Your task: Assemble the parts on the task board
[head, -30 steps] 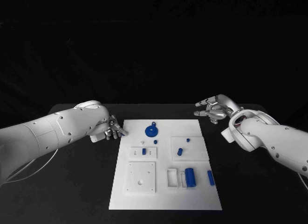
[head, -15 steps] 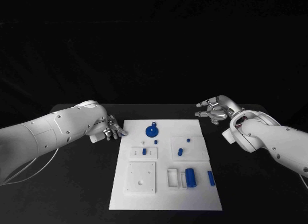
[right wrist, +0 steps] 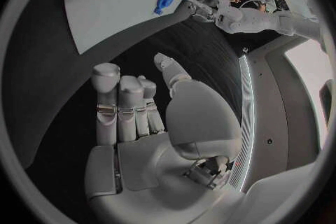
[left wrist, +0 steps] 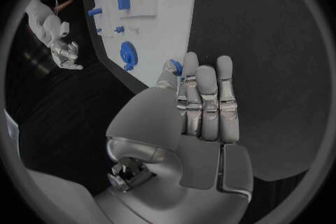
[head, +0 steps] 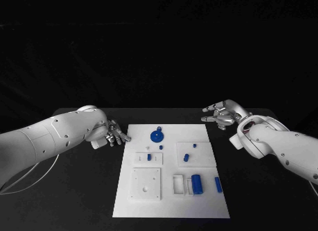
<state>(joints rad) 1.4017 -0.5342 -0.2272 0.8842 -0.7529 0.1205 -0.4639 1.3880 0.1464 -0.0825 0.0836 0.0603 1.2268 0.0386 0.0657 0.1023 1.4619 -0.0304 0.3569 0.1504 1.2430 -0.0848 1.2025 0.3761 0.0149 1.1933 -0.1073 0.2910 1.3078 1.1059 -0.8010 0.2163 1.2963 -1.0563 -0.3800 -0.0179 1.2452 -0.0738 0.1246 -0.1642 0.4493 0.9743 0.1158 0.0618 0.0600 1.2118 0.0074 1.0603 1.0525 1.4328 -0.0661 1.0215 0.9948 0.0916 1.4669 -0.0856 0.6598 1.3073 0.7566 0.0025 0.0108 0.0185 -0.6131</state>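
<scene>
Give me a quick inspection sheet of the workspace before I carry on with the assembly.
Surface: black table, bare around the board.
Job's things: white task board in the middle; blue round part at its far end, blue cylinder and blue bar nearer the robot, small blue parts between.
Clutter: nothing seen.
Hands: left hand at the board's far left corner, right hand beyond its far right corner; the left most likely holds a small blue part, the right holds nothing.
Cables: pale cable under the left arm.
Surroundings: dark backdrop.
</scene>
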